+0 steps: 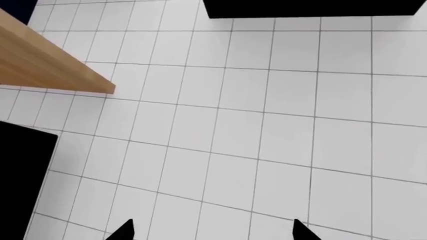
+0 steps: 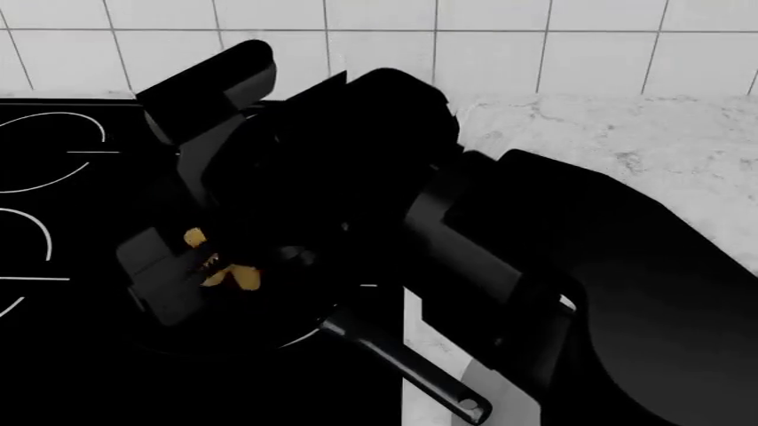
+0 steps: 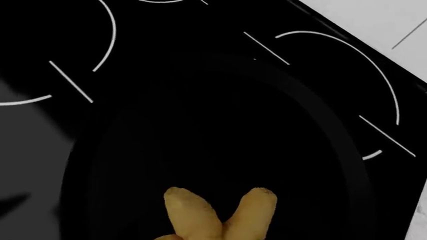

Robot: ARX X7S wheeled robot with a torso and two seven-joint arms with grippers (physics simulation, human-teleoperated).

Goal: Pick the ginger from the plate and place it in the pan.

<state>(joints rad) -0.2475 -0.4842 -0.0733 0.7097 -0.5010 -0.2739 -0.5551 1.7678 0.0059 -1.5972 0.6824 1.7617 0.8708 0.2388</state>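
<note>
The ginger, a yellow-orange knobbly clump, hangs in my right gripper just above the black pan on the stovetop. In the right wrist view the ginger sits close to the camera over the pan's dark inside; the black fingers do not stand out there. The pan's handle points toward the front right. A light-grey sliver by the handle's end looks like the plate, mostly hidden under my right arm. My left gripper is open and empty facing the tiled wall.
The black stovetop with white ring marks fills the left. A white marble counter lies to the right, with a tiled wall behind. The left wrist view shows a wooden edge and dark shapes against the tiled wall.
</note>
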